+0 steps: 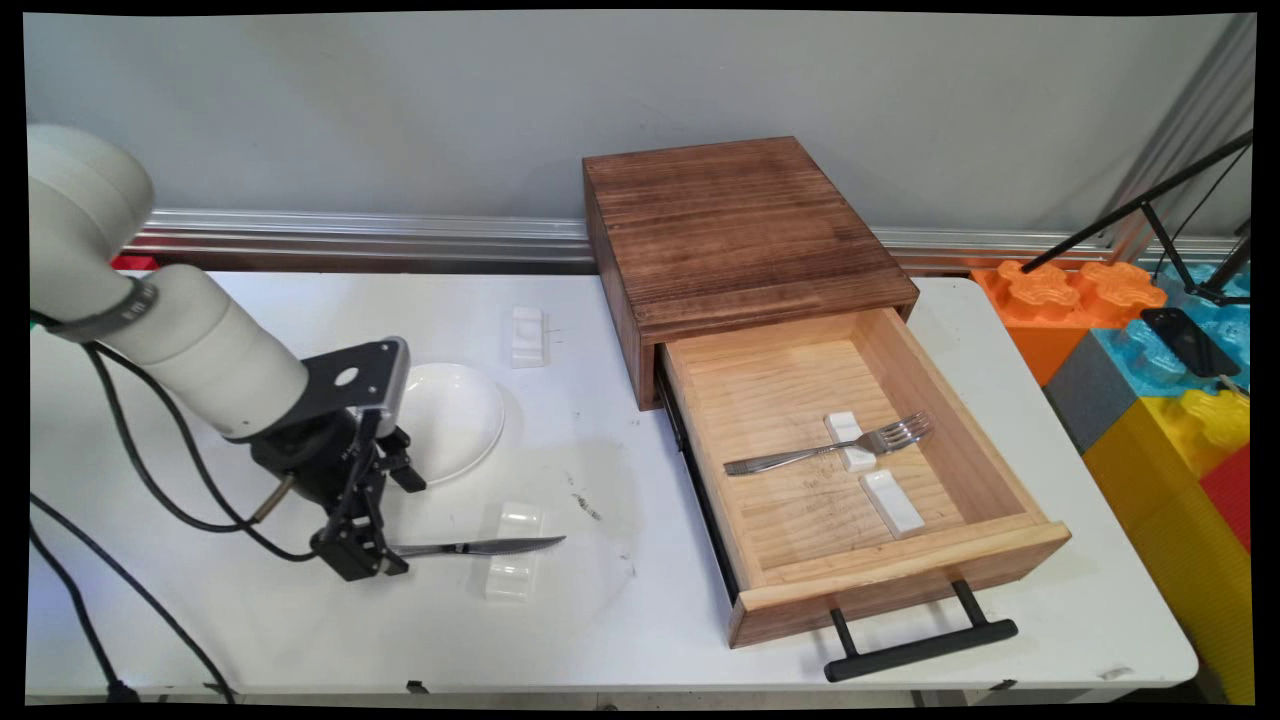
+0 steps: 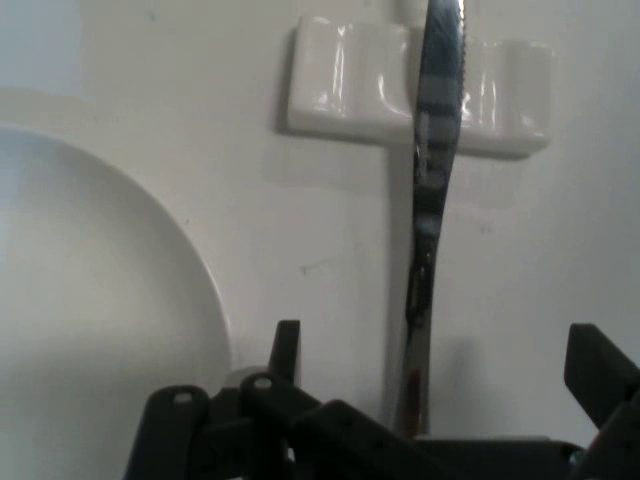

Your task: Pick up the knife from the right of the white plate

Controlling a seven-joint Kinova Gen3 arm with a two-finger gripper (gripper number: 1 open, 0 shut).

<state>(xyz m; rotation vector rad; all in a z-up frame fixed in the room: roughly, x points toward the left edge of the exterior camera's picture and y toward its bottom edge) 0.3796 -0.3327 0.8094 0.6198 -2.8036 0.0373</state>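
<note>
- Gripper (image 1: 362,560) sits low over the table's (image 1: 300,620) left front, fingers spread wide in my hand view; one finger (image 2: 600,370) stands well clear of the knife handle, the other (image 2: 287,350) also apart from it.
- I can't tell if anything touches the handle end: it runs down behind the black linkage in the hand view, and in the main view the fingers cover it.
- Knife (image 1: 480,546) lies with its long axis left-right across the table, blade tip toward the drawer, handle toward the gripper.
- Blade rests across a white rest (image 1: 513,560); that rest is seen whole near the top of my hand view.
- White plate (image 1: 455,415) just behind the gripper, partly hidden by the wrist.
- Second rest (image 1: 527,337) further back on the table, well apart.
- Wooden box (image 1: 735,240) at the back right with its drawer (image 1: 1000,470) pulled open; black handle (image 1: 920,645) at the front.
- In the drawer: a fork (image 1: 830,450), tines to the right, lying over one rest (image 1: 850,435); another rest (image 1: 893,502) just beside it, bare.
- Coloured blocks (image 1: 1170,400) off the table's right, cut by the frame edge.
</note>
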